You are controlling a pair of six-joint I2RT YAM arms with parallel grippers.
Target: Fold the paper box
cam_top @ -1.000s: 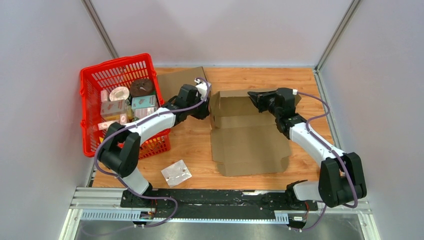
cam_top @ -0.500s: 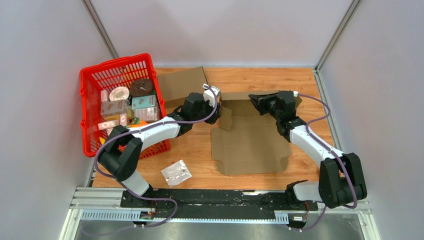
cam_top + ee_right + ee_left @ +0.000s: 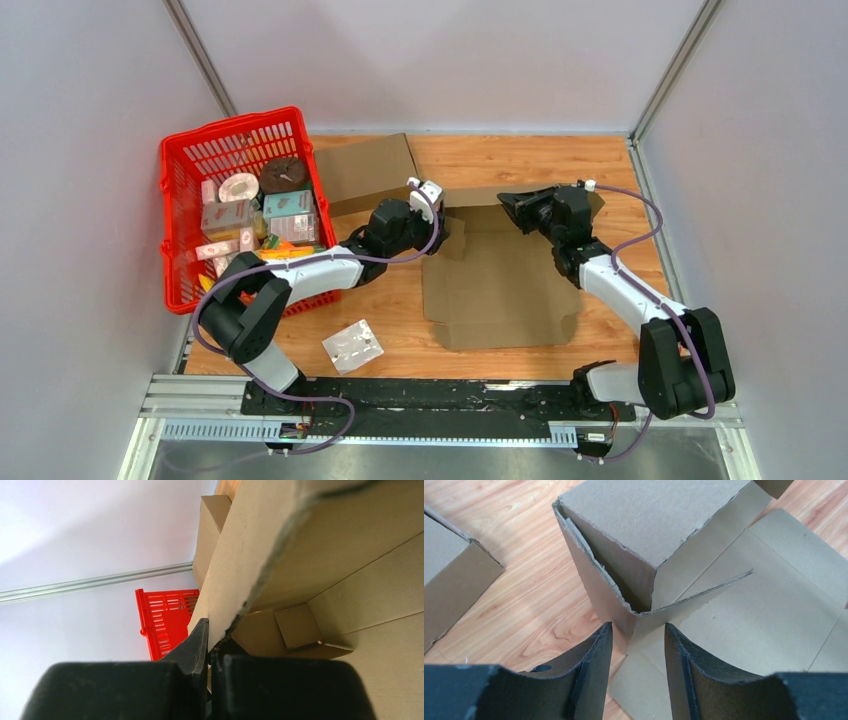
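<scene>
The brown paper box point(image 3: 500, 290) lies mostly flat at the table's middle. In the left wrist view its back left corner stands folded up, with a side wall and a tucked flap point(image 3: 624, 535). My left gripper point(image 3: 445, 232) is open, and that corner's edge sits between its fingertips point(image 3: 634, 632) without being pinched. My right gripper point(image 3: 515, 205) is shut on the box's back wall point(image 3: 280, 540) and holds it raised; the jaws point(image 3: 210, 635) press on the cardboard edge.
A red basket point(image 3: 180, 215) with several small packs stands at the left, close to my left arm. A second flat cardboard piece point(image 3: 365, 165) lies at the back, left of the box. A silver packet point(image 3: 352, 345) lies near the front.
My left gripper has moved slightly right, still at the box's back left corner. The box's walls have dropped lower. The right gripper has barely moved.
</scene>
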